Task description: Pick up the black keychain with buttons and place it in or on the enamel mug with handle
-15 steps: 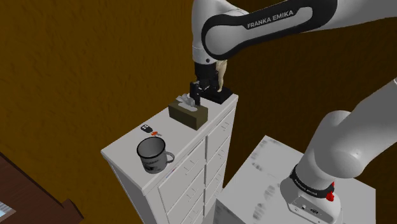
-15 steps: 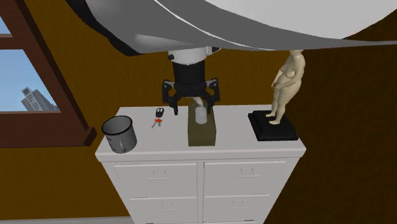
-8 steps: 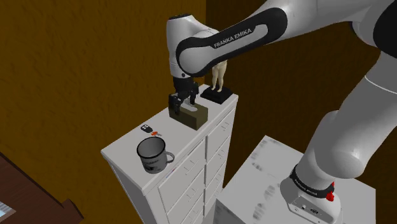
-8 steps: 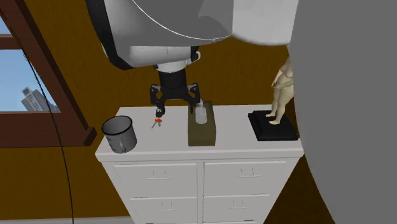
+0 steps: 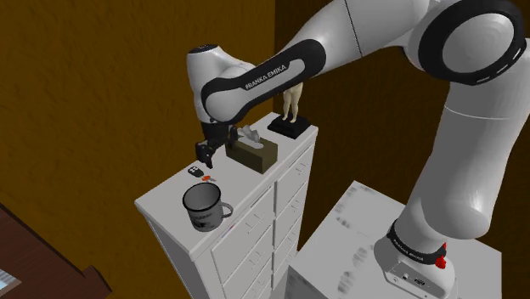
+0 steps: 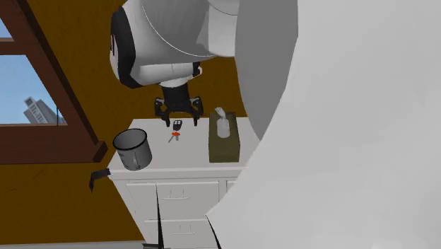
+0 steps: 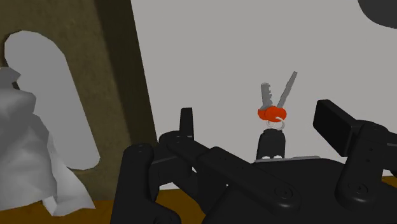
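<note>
Two fingers point(image 7: 332, 122) stand spread apart above the black keychain point(image 7: 272, 141); the arm point(image 5: 276, 72) reads "FRANKA EMIKA".

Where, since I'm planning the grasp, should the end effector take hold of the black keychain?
Likely the black fob, from straight above, closing across its narrow sides: the keychain lies flat on the white cabinet top, and the red tag and thin keys offer little to pinch.

The black keychain with buttons point(image 7: 272, 145) carries a red tag and grey keys. The handled mug point(image 5: 204, 206) is grey with a dark rim. The olive-brown tissue box point(image 5: 255, 154) holds white tissue.
</note>
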Robot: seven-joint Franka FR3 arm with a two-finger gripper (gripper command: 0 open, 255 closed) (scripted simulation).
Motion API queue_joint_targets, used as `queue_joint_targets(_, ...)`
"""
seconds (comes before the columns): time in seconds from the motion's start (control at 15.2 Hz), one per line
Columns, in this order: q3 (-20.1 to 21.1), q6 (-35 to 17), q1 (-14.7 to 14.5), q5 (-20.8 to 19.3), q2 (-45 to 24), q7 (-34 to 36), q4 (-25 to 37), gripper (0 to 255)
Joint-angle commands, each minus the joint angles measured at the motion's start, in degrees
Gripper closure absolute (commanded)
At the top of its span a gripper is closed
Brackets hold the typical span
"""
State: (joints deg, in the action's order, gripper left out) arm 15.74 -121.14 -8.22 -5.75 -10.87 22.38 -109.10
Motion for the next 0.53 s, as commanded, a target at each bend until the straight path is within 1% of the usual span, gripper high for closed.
queue_joint_targets(0.0, 0.2, -0.4, -1.1, -1.4, -4.6, 1.7, 4.1, 0)
queue_joint_targets(0.2, 0.1, -0.3, -3.0, -3.3, -11.3, 3.8, 10.7, 0)
queue_joint_targets(0.46, -0.1, -2.1, -3.2, -3.8, -12.5, 4.1, 10.1, 0)
